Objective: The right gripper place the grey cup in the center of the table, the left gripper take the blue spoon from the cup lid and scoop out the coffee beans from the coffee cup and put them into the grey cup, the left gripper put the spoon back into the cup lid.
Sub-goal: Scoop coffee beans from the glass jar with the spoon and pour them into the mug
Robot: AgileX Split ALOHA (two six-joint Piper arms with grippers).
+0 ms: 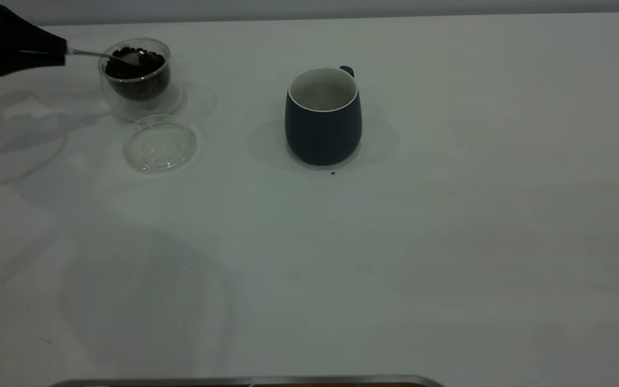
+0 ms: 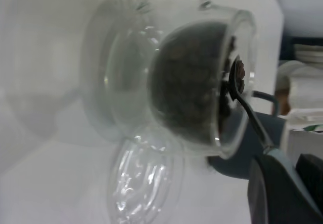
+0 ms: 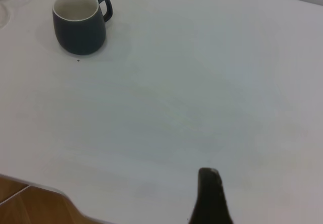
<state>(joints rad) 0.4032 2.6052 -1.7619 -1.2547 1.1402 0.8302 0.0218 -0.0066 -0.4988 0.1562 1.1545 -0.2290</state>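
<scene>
Now the black left gripper is dipping the small blue-handled metal spoon into the clear double-walled glass coffee cup at the far left of the white bench

Its fingers are clamping shut on the spoon's pale handle, and the shiny bowl is lying among the heap of dark roasted coffee beans inside the glass cup; the flat round transparent cup lid is resting empty on the bench just in front of that cup, while the rounded dark navy-grey mug with the off-white inside, the grey cup, is standing upright near the middle of the bench, well apart from both; the right gripper is hanging over the bench's near right side, only a dark tip showing, so I cannot tell its opening
</scene>
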